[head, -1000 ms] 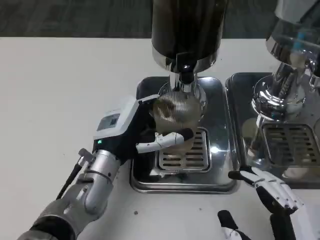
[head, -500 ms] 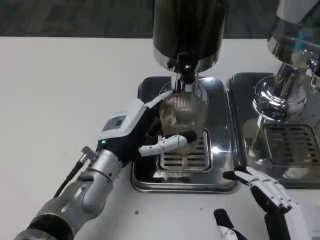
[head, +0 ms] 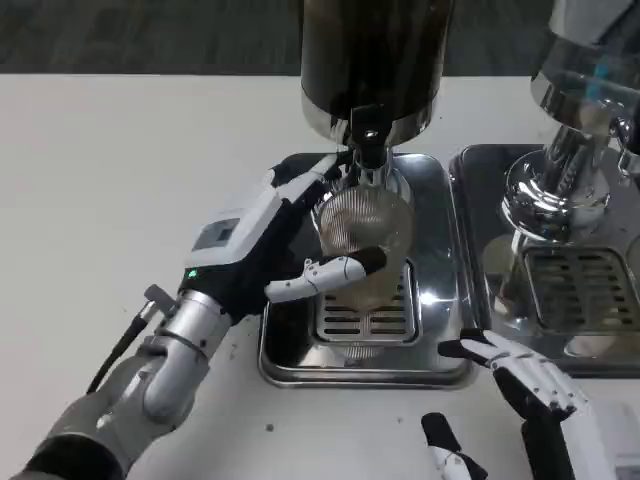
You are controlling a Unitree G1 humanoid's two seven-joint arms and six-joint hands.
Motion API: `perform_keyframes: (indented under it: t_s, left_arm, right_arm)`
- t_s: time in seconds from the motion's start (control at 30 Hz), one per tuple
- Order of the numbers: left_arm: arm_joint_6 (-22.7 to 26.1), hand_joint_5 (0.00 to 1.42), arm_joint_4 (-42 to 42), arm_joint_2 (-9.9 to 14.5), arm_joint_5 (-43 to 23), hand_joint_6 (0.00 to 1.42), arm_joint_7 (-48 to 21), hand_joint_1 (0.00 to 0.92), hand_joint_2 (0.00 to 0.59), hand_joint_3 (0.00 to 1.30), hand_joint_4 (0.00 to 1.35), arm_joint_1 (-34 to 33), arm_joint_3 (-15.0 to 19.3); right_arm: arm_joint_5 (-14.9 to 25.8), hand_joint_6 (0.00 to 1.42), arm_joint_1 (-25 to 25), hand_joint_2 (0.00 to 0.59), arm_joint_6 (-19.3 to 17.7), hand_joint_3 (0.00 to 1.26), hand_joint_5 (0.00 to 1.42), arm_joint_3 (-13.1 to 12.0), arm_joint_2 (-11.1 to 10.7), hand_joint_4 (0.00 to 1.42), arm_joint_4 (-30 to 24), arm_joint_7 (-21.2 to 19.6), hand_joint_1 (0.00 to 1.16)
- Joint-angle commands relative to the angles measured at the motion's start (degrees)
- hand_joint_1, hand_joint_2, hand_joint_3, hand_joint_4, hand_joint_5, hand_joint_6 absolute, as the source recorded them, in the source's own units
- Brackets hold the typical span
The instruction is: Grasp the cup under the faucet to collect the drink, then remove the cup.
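Clear ribbed plastic makes up the cup (head: pixel 363 235), and it stands upright on the shiny metal drip tray (head: pixel 440 300), right over the slotted grate (head: pixel 365 315). At 12 o'clock from the cup is the faucet (head: pixel 369 140), a small dark spout that hangs just above the cup's rim. The spout comes out of the big dark drink dispenser (head: pixel 375 55) with a silver ring at its base.

The left hand (head: pixel 270 245) comes in from 8 o'clock and is letting go of the cup. One white finger (head: pixel 320 275) extends across the front of the cup, and other fingers reach around the far side near the rim.

The right hand (head: pixel 520 375) hovers above the white table (head: pixel 120 180) at 4 o'clock from the cup, well apart from it. It holds nothing and its fingers are spread out.

At 3 o'clock from the cup stands a second dispenser (head: pixel 575 130) on its own silver tray (head: pixel 470 180)
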Motion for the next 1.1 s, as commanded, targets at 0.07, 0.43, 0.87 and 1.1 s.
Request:
perform_keyframes:
  t_s: [0.07, 0.43, 0.87, 1.1]
  left_arm:
    - [-2.1, 0.18, -6.6, 4.3, -4.1, 0.0, -3.3, 0.011, 0.053, 0.09, 0.06, 4.6, 3.6]
    - [-12.4, 0.26, -23.6, 14.2, -11.3, 0.19, -4.7, 0.0, 0.124, 0.22, 0.2, 16.1, 15.8]
    - [2.7, 0.25, -31.7, 15.3, -66.2, 0.17, -58.2, 0.0, 0.093, 0.31, 0.25, 7.6, 20.2]
    - [21.5, 0.22, -31.0, 10.9, -72.3, 0.14, -72.4, 0.0, 0.089, 0.17, 0.17, 2.0, 23.5]
  right_arm:
    - [0.6, 0.37, -1.4, 0.365, -0.5, 0.4, 0.28, 0.3, 0.0, 0.27, 1.9, -1.1, 0.44]
    - [2.0, 0.31, -4.4, 0.365, -1.6, 0.38, 0.27, 0.4, 0.2, 0.27, 4.5, -2.5, 0.44]
    - [3.4, 0.25, -7.9, 0.367, -2.4, 0.38, 0.25, 0.7, 0.1, 0.27, 7.3, -2.3, 0.46]
    - [3.9, 0.25, -8.4, 0.364, -2.1, 0.38, 0.25, 0.7, 0.2, 0.27, 7.8, -2.3, 0.46]
